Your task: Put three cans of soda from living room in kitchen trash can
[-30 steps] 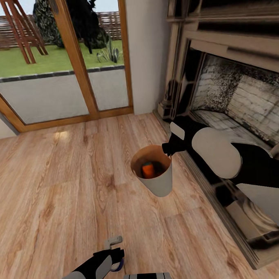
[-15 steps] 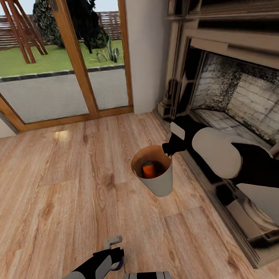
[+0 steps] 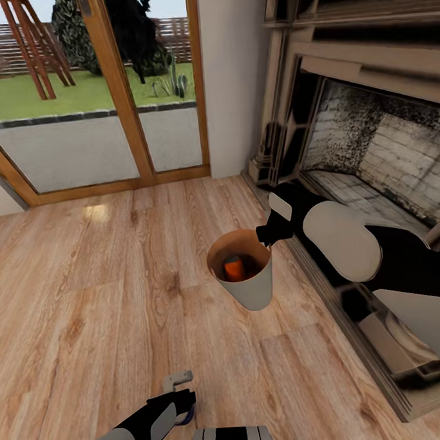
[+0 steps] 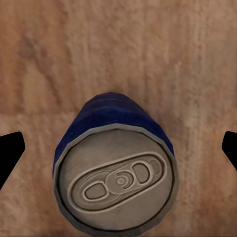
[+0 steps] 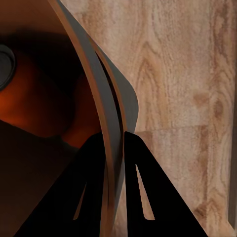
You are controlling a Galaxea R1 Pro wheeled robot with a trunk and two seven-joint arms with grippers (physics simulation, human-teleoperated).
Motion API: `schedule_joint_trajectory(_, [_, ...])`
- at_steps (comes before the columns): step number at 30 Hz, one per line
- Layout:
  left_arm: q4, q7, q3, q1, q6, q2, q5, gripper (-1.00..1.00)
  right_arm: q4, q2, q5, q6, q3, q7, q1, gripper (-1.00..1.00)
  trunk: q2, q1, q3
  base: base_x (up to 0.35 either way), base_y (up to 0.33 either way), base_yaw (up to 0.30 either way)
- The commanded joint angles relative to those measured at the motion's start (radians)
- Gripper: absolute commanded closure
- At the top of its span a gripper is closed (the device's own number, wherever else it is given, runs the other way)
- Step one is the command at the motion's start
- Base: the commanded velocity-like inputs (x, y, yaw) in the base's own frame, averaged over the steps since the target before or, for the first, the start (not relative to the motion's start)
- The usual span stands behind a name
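Pictured beside the fireplace (image 3: 371, 141): right gripper (image 5: 114, 143) pinched on the rim of the tash can (image 3: 256, 289), an orange can (image 3: 233, 268) already inside; left gripper (image 4: 118, 148), fingers spread wide around the blue can (image 4: 116, 168), not yet binned.

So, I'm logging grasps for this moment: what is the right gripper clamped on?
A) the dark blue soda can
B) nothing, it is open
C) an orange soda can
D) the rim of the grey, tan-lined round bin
D: the right gripper has one black finger inside and one outside the rim of the grey, tan-lined round bin, pinching its wall.
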Motion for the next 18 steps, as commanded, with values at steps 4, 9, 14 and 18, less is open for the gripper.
schedule_joint_trajectory(4, [0.0,-0.001,0.0,0.0,-0.001,-0.001,-0.001,-1.0,0.0,0.0,-0.019,0.0,-0.015,0.003,0.0,1.0,0.0,0.0,0.0,0.0,0.0,0.0])
schedule_joint_trajectory(9, [0.0,-0.001,-0.003,0.001,-0.001,-0.002,-0.001,-1.0,0.0,0.0,-0.019,0.0,-0.015,0.003,0.0,1.0,-0.015,0.008,-0.014,0.0,0.0,0.0])
schedule_joint_trajectory(14, [0.0,-0.001,-0.007,0.001,-0.001,-0.002,0.0,-1.0,-0.001,0.0,-0.019,0.0,-0.015,0.003,0.0,1.0,-0.015,0.008,-0.014,0.0,0.0,0.0])
schedule_joint_trajectory(18, [0.0,-0.001,-0.007,0.003,-0.001,-0.002,0.0,-1.0,-0.001,0.001,-0.019,0.0,-0.015,0.003,0.0,1.0,-0.015,0.008,-0.014,0.0,0.0,0.0])
